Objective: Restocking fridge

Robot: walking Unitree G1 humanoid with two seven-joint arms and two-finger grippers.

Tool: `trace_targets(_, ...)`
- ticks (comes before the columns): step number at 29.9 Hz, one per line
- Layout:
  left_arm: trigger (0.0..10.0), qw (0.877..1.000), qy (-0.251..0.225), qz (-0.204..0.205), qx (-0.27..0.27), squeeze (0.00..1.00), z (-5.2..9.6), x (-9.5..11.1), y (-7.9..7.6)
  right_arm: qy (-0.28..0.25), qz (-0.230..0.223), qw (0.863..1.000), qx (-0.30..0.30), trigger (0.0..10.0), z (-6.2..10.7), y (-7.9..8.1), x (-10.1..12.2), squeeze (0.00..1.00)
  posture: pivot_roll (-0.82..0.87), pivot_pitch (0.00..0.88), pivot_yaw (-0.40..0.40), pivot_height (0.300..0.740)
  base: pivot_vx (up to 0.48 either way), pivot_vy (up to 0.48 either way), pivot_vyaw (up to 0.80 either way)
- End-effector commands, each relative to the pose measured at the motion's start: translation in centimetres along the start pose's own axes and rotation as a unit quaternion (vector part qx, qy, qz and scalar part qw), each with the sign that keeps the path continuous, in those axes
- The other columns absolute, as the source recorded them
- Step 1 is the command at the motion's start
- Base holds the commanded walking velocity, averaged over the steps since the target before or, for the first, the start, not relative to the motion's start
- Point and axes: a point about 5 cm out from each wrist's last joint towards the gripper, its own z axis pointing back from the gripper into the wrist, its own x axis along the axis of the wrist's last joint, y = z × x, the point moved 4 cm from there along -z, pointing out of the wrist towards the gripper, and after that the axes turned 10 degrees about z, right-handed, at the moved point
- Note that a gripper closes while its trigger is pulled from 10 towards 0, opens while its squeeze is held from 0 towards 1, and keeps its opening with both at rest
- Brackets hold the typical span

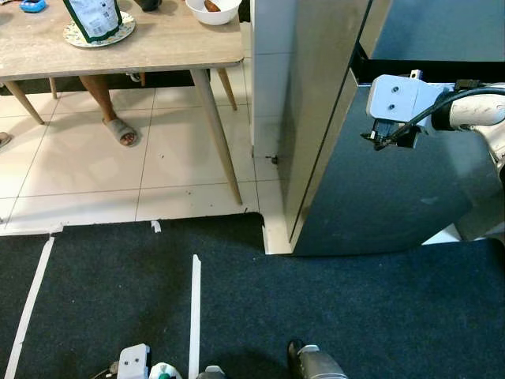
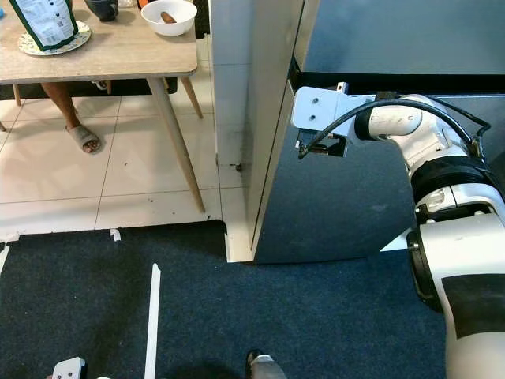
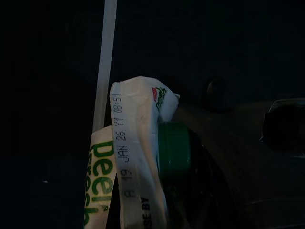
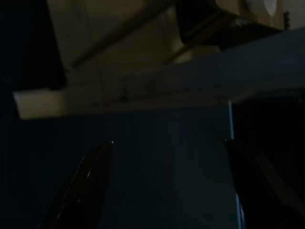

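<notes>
At fridge door (image 2: 347, 205) edge, right claw (image 4: 167, 157) spread.

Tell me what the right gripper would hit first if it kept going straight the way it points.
Most likely the dark fridge door: the right gripper is open with that panel straight ahead between its fingers, though how far off is unclear.

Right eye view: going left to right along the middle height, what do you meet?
Person's sandalled foot → table leg → white pillar → dark fridge door → right gripper → right arm.
</notes>
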Motion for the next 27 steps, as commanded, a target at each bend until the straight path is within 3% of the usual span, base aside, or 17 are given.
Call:
trace_targets(1,10.0,0.998,0.055,0.011,0.007,0.00,0.6,-3.3,0.2,0.037,-0.005,0.998,-0.046,10.0,1.0,-1.8,-1.1,0.00,-0.05,0.267,-0.064,0.740,0.000,0.000,0.00)
trace_targets(3,10.0,0.998,0.057,0.011,0.009,0.00,0.7,-3.4,0.3,0.072,0.009,0.996,-0.053,10.0,1.1,-1.9,-2.0,0.00,-0.05,0.267,-0.063,0.740,0.000,0.000,0.00)
trace_targets(10,10.0,0.998,0.058,0.010,0.009,0.00,0.9,-3.5,0.5,0.119,0.031,0.990,-0.068,10.0,1.1,-1.9,-3.0,0.00,-0.05,0.277,-0.063,0.740,0.000,0.000,0.00)
trace_targets(19,10.0,0.998,0.060,0.013,0.011,0.00,1.2,-4.0,0.8,0.125,0.060,0.990,-0.036,10.0,0.1,-0.7,-2.6,0.00,-0.05,0.303,-0.068,0.740,0.000,0.000,0.00)
trace_targets(27,10.0,0.998,0.066,0.015,0.014,0.00,1.5,-4.6,0.9,0.129,0.077,0.988,-0.030,10.0,-0.2,-0.6,-2.4,0.00,-0.05,0.318,-0.071,0.740,0.000,0.000,0.00)
